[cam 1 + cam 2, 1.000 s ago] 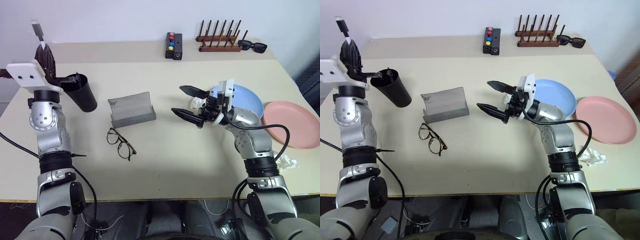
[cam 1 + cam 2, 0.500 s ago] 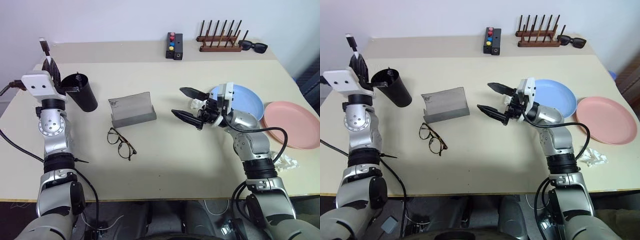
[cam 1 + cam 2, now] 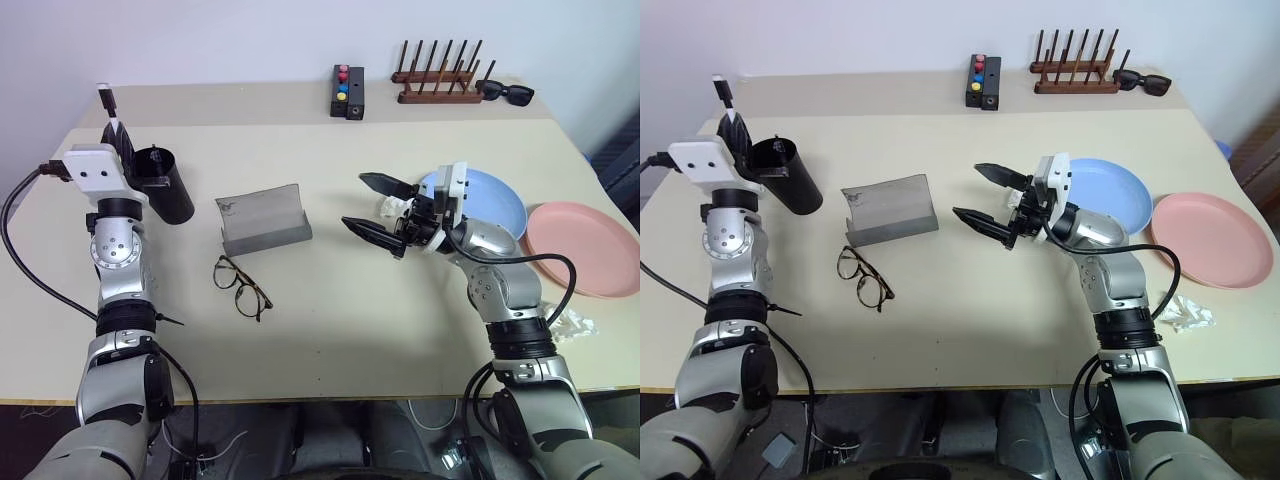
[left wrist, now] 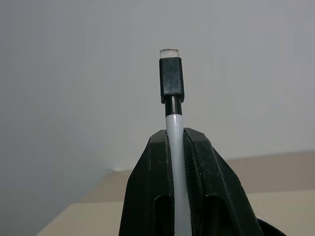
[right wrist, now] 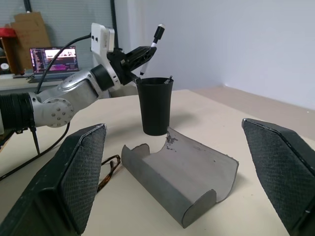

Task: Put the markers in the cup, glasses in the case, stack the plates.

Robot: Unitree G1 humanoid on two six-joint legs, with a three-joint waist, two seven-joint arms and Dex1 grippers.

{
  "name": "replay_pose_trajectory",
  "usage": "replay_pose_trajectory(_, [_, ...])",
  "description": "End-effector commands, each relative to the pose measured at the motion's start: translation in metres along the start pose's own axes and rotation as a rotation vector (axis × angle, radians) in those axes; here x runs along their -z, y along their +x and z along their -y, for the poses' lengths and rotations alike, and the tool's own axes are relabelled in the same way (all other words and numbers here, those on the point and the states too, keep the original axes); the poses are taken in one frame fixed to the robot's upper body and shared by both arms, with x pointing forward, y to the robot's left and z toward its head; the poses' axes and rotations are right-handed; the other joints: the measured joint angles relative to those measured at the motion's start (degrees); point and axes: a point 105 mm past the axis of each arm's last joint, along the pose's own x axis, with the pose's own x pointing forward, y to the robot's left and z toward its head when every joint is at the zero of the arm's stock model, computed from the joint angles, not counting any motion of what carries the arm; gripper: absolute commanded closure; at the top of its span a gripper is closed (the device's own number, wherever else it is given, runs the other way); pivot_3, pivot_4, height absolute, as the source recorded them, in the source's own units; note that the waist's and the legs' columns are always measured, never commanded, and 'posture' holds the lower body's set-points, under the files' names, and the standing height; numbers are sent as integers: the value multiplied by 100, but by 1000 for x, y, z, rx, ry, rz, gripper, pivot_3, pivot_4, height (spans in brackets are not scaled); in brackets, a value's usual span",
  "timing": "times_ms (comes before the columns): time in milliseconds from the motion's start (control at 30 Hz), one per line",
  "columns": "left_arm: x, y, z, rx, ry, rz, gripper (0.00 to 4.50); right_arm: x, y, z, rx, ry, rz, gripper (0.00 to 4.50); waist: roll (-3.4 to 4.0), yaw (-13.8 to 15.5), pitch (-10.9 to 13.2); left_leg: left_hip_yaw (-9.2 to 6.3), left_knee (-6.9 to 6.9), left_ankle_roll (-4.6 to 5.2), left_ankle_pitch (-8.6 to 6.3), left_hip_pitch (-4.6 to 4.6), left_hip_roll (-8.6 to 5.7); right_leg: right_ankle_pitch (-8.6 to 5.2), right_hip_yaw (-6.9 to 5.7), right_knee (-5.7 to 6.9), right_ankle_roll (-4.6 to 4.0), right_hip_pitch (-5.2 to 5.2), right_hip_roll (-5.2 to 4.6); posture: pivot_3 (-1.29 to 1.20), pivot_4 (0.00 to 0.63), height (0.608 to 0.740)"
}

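We find no text, label, brand or number that we can read on anything here. The laptop screen (image 5: 52, 59) in the right wrist view glows with pink and dark patches, but no word on it can be made out. The small dark mark on the case (image 3: 228, 207) is not lettering we can read.

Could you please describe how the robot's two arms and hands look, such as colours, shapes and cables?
Both arms are built of silver-grey metallic segments with rounded joints and black ribbed bands. A black cable runs along the left arm, another loops beside the right. Each wrist carries a white block; the left one has two small dark dots. The left hand and right hand have two black, tapering fingers with textured inner pads.
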Motion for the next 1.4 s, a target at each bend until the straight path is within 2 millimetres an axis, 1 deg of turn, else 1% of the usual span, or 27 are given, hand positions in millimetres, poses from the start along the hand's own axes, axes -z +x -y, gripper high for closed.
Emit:
replay_pose_trajectory(33, [-11,9,1,-7,-20,43,4418,-14,-1,0,1,-40,33,0,0,0,0,0,0,0,0,0,0,0,0,0,0,0,0,0,150,740])
replay_pose_trajectory(200, [-12,11,3,-3,-24,44,4418,-14,-2,0,7,-41,32,0,0,0,0,0,0,0,0,0,0,0,0,0,0,0,0,0,150,740])
replay_pose_trajectory(300, [-13,10,3,-2,-27,46,3279,-15,-3,1,11,-42,32,0,0,-1,0,0,1,0,0,0,0,0,0,0,0,0,0,0,150,740])
replay_pose_trajectory(467, [-14,11,4,5,-36,51,753,-14,-3,1,15,-41,33,0,0,-1,0,0,0,0,0,0,0,0,0,1,0,0,0,0,150,740])
replay_pose_trajectory(533, [-15,11,5,9,-41,53,16,-14,-3,1,15,-41,33,0,0,-2,0,0,0,0,0,0,0,0,0,1,0,0,0,0,150,740])
replay_pose_trajectory(667, [-19,11,8,24,-61,67,16,-13,-4,1,19,-42,29,0,0,2,0,0,1,0,0,0,0,0,0,1,0,0,0,0,150,740])
replay_pose_trajectory(800, [-37,12,8,44,-102,118,16,-12,-6,5,51,-56,16,0,0,-5,0,0,1,0,0,-1,0,0,1,1,0,-1,0,0,150,740])
replay_pose_trajectory(900, [-50,13,12,100,-141,130,16,-3,-12,1,29,-81,-57,0,0,0,0,0,1,0,0,-1,0,0,1,1,0,-1,0,0,150,740])
replay_pose_trajectory(967, [-55,14,16,151,-168,114,16,-1,-15,-1,20,-85,-89,0,0,6,0,0,2,0,0,-2,0,0,1,1,0,0,-1,0,150,740])
replay_pose_trajectory(1100, [-62,12,34,324,-226,41,16,-9,-19,-3,11,-105,-113,0,0,-5,0,0,3,0,0,-1,0,0,2,3,0,-1,0,0,150,740])
replay_pose_trajectory(1233, [-61,-1,54,527,-258,-74,16,-13,-23,-2,23,-127,-159,0,0,-22,0,0,-1,1,0,-1,1,0,5,1,0,-2,1,0,150,740])
replay_pose_trajectory(1333, [-58,-18,71,700,-182,-163,16,-12,-27,-2,23,-141,-198,0,1,-15,0,0,-1,1,0,-2,1,0,6,1,0,-2,2,0,150,740])
replay_pose_trajectory(1400, [-54,-25,72,761,-110,-239,16,-9,-32,-1,21,-138,-239,0,1,-5,1,0,-2,1,0,-2,1,0,7,1,0,-2,2,0,150,740])
